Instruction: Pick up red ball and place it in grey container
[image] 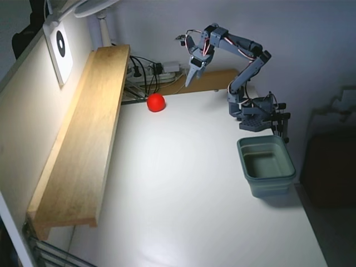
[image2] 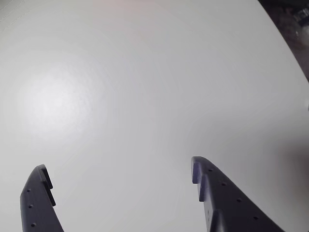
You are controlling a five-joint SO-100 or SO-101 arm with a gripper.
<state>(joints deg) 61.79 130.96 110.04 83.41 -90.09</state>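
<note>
Gripper (image: 188, 81) hanging in the air above the far part of the white table (image: 183, 194) in the fixed view, tips pointing down. In the wrist view, gripper (image2: 118, 171) showing two dark fingers (image2: 207, 183) rising from the bottom edge, standing well apart with only bare white tabletop (image2: 145, 87) between them: jaws spread, gripping nothing.

Sitting near and below-left of the fingertips in the fixed view, the red ball (image: 156, 102), resting on the table close to its far edge, apart from the gripper and not touching it. Not appearing in the wrist view.

Reaching back from the gripper toward the right of the fixed view, the grey arm (image: 239, 47), bending down to its base (image: 257, 115) at the table's right side. Standing just in front of that base, the grey container (image: 267, 166), upright near the right edge of the table, open top facing up, looking empty inside, well apart from the ball.

Running along the left side of the table, a long wooden shelf (image: 83, 139). Lying behind the ball at the far edge, a tangle of black cables and a power strip (image: 153, 71). Leaning on the left wall, a white card with a black ring (image: 60, 47).
</note>
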